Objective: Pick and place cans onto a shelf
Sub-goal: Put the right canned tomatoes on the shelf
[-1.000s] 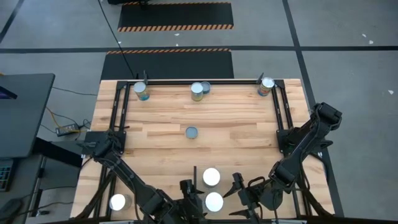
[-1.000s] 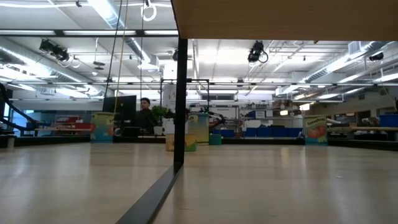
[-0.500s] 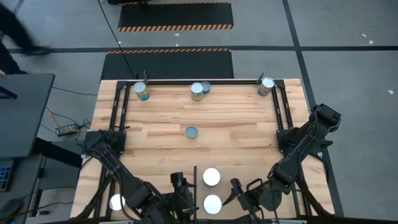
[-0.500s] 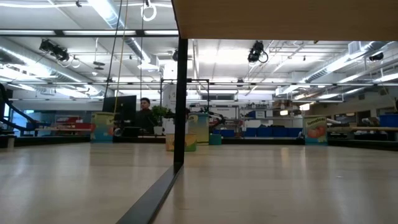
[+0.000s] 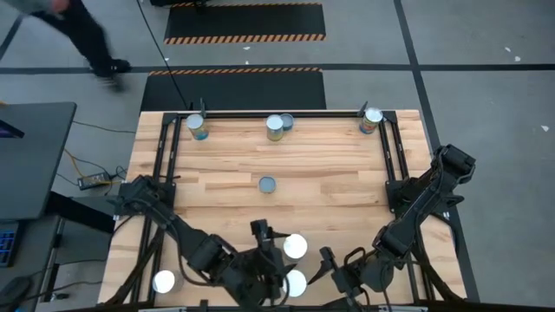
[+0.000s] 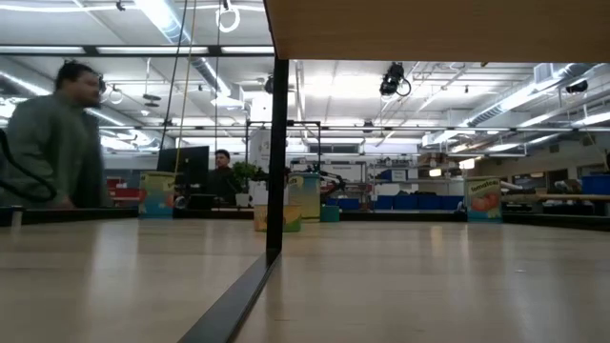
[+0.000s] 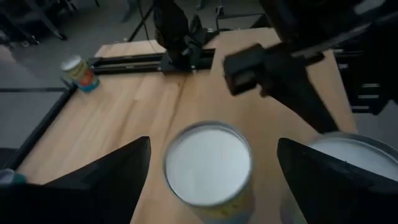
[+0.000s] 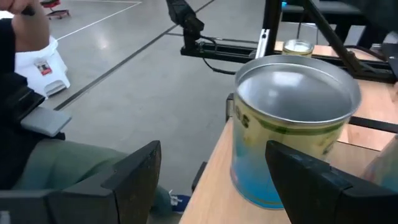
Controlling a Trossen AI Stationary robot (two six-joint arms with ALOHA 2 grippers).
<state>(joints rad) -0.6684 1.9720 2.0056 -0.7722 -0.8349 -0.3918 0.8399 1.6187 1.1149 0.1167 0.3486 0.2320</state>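
Note:
Several cans stand on the light-wood shelf (image 5: 329,156): three places along the far bar (image 5: 196,126) (image 5: 275,126) (image 5: 372,120), one mid-board (image 5: 268,184), and three near the front. My left gripper (image 5: 269,251) is open, its fingers on either side of the front white-topped can (image 7: 208,163) (image 5: 295,246) without touching it. My right gripper (image 5: 326,270) is open just right of the nearest can (image 8: 292,124) (image 5: 295,283), which stands ahead of its fingers, apart from them.
Black bars (image 5: 395,147) edge the board on the left, far and right sides. One more can (image 5: 163,281) stands at the near left. The two arms are close together at the front middle. A person (image 6: 57,133) walks past beyond the table's far left.
My left gripper has risen and gone toward the table's far edge, turning as it went, and now faces the front white-topped can. It has stayed open. A person has walked into view beyond the far left corner.

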